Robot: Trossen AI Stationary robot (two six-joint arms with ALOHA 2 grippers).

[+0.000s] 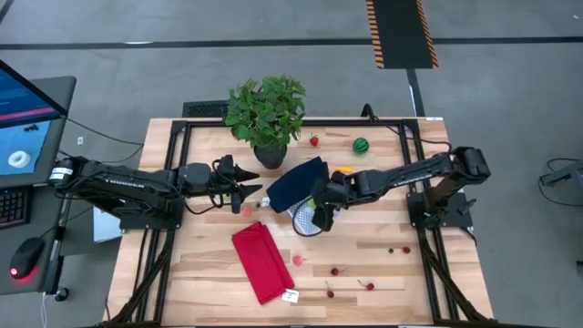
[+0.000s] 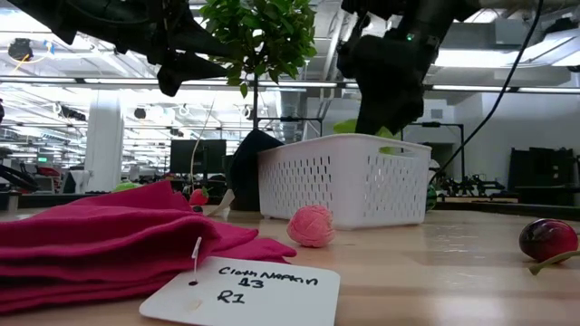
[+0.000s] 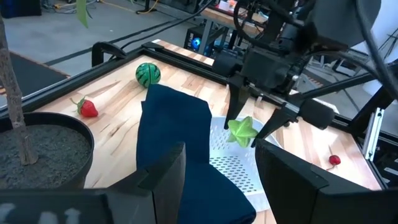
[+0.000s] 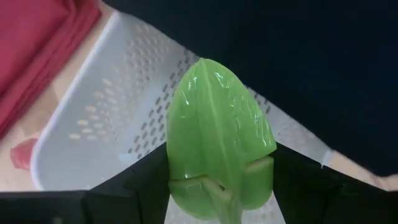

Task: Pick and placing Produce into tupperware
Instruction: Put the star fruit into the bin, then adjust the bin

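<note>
Plant [image 1: 266, 114] in its pot anchors the table's far side. Left gripper [image 1: 258, 191] hovers just left of the pot's near side, fingers spread, nothing between them. Right of it, the dark blue cloth napkin lies over the edge of the white tupperware [image 1: 305, 219]. Right gripper [image 1: 322, 214] hangs over that container, pinching a green star-shaped fruit [image 4: 217, 140] directly above its perforated floor. The striped melon [image 1: 362, 145] sits right of the plant.

Tupperware [image 1: 308, 219]: high view, centre frame, largely covered by right gripper [image 1: 321, 219] and navy cloth napkin.
Berries [image 1: 334, 271]: lower right, too small to identify.
Monitor [image 1: 23, 114]: cut off, left edge.
</note>
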